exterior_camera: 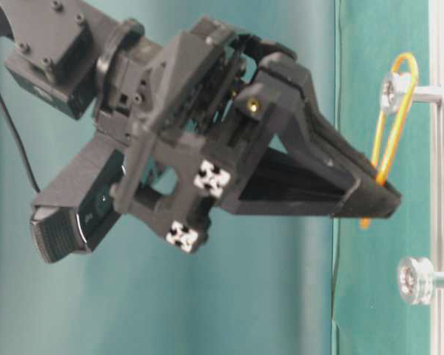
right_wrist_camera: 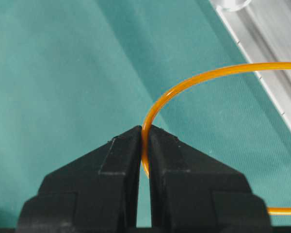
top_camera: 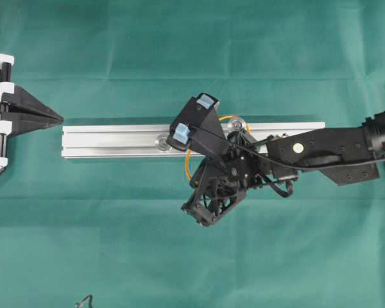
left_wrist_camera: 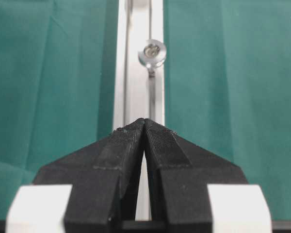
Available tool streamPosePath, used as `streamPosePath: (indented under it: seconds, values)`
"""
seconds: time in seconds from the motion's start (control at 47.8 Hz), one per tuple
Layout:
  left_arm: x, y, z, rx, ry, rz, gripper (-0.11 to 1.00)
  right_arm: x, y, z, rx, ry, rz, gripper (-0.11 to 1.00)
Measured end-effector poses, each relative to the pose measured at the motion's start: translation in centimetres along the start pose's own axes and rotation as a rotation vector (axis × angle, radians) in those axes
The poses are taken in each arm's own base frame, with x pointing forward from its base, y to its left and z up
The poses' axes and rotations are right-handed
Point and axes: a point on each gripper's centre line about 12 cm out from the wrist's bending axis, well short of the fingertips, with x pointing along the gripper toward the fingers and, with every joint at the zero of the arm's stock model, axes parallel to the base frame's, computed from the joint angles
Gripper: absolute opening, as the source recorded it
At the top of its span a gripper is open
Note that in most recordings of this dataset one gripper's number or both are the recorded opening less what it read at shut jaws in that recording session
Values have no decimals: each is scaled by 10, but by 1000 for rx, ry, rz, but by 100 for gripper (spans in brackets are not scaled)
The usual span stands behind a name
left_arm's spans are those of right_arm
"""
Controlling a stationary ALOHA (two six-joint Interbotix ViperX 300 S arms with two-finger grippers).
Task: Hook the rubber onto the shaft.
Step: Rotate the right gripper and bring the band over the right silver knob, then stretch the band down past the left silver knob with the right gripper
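The rubber (exterior_camera: 397, 118) is a thin orange loop; its far end sits round the upper shaft (exterior_camera: 394, 90) on the aluminium rail (top_camera: 115, 138). My right gripper (exterior_camera: 385, 198) points down at the cloth beside the rail and is shut on the loop's other end, and the rubber (right_wrist_camera: 194, 80) arcs away from the right gripper (right_wrist_camera: 144, 131) towards the rail. A second shaft (exterior_camera: 414, 279) stands bare; the same shaft (left_wrist_camera: 152, 52) shows in the left wrist view. My left gripper (top_camera: 56, 119) rests shut and empty at the rail's left end.
Green cloth (top_camera: 179, 51) covers the whole table. The right arm (top_camera: 333, 147) reaches in from the right, over the rail's right end. A small black object (top_camera: 83, 300) lies at the bottom edge of the overhead view.
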Motion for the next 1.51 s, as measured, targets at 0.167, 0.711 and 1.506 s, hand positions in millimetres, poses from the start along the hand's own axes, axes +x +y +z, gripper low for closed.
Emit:
streamPosePath:
  seconds: [0.167,0.711,1.506]
  values:
    - [0,0,0,0,-3,0,0,1,0,6,10,-13,8,7]
    - [-1,0,0,0,-5,0,0,0,-7,20,70,-40,0,7]
    - [-1,0,0,-1,0,-1,0,4,-33,58,103,-107,-50,7]
